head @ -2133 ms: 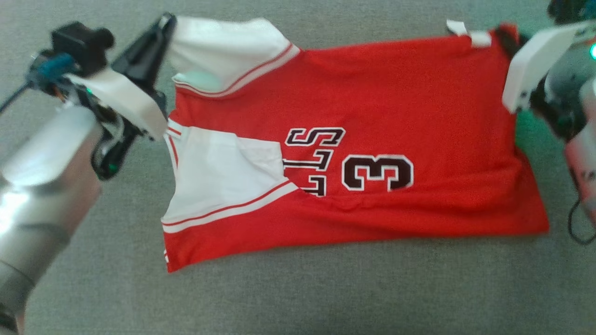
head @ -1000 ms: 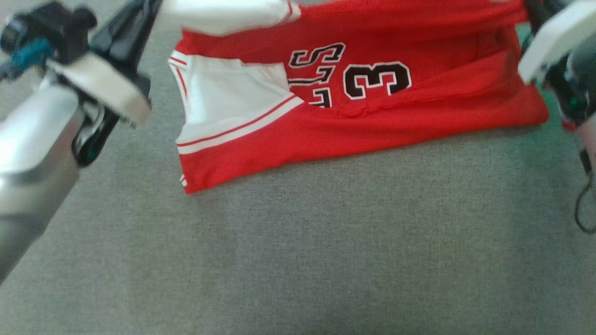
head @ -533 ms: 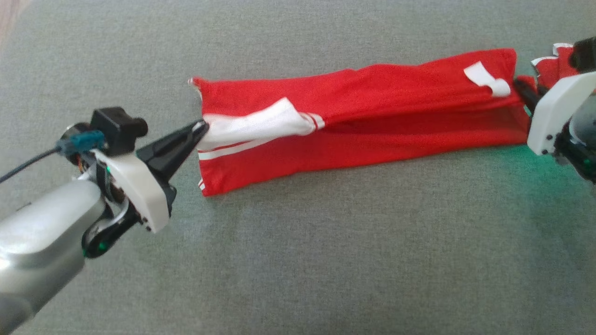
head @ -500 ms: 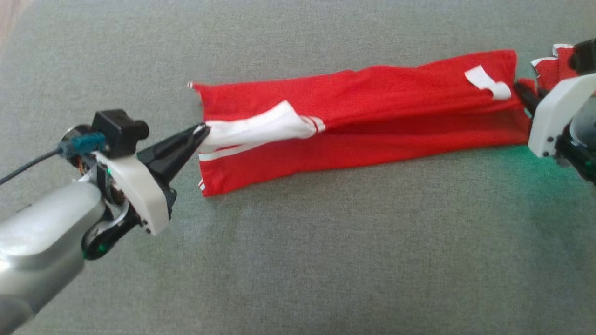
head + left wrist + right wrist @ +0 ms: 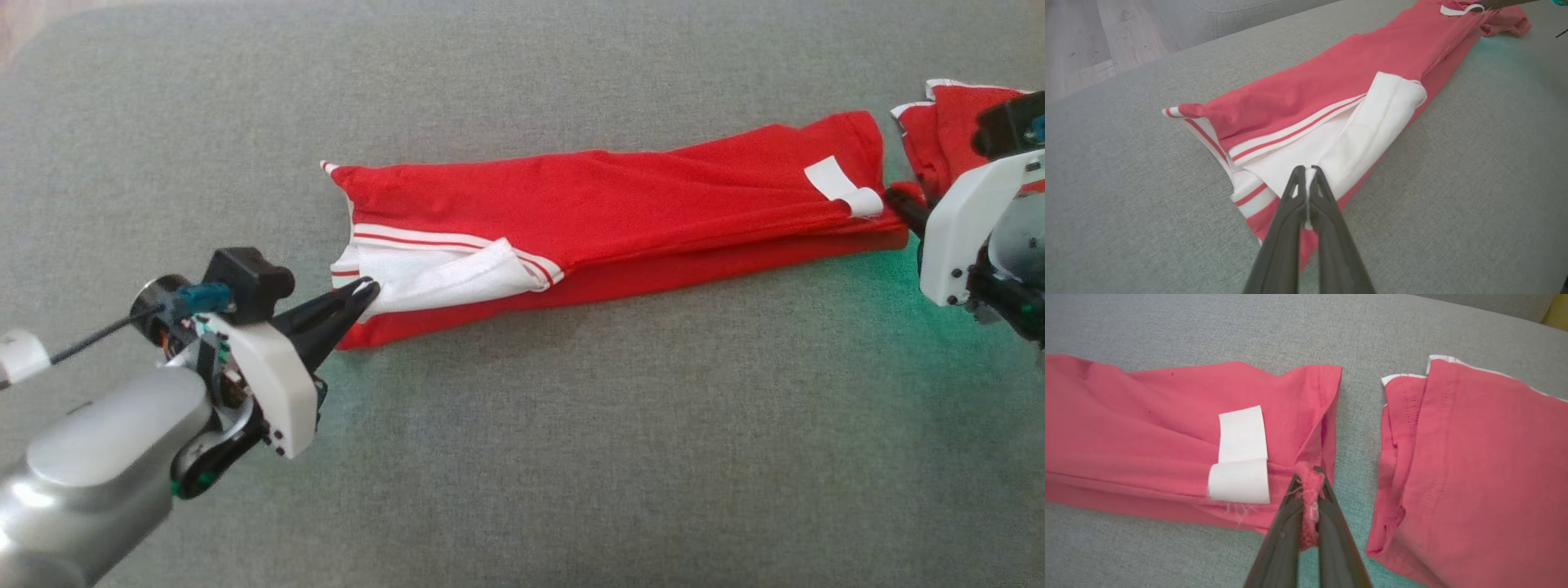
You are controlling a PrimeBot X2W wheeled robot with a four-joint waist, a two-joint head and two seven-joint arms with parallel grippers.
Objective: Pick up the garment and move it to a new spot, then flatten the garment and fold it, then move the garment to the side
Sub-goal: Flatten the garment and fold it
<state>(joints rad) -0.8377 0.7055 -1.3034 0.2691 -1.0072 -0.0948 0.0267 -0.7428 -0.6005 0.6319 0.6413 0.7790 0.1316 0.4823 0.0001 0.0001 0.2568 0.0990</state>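
Head view, going left to right: my left gripper (image 5: 365, 287) has its dark fingers pressed together on the white sleeve panel (image 5: 441, 278) of the red basketball jersey (image 5: 620, 204), which lies folded into a long narrow strip across the grey fabric surface (image 5: 571, 457). At the far end, just past the white folded label (image 5: 841, 186), my right gripper (image 5: 894, 198) is pinching a bunched bit of red hem. A second red cloth (image 5: 939, 139) lies just beside that end, with a gap of grey between them.

Red, white-trimmed garment (image 5: 620, 212); grey surface (image 5: 571, 457)
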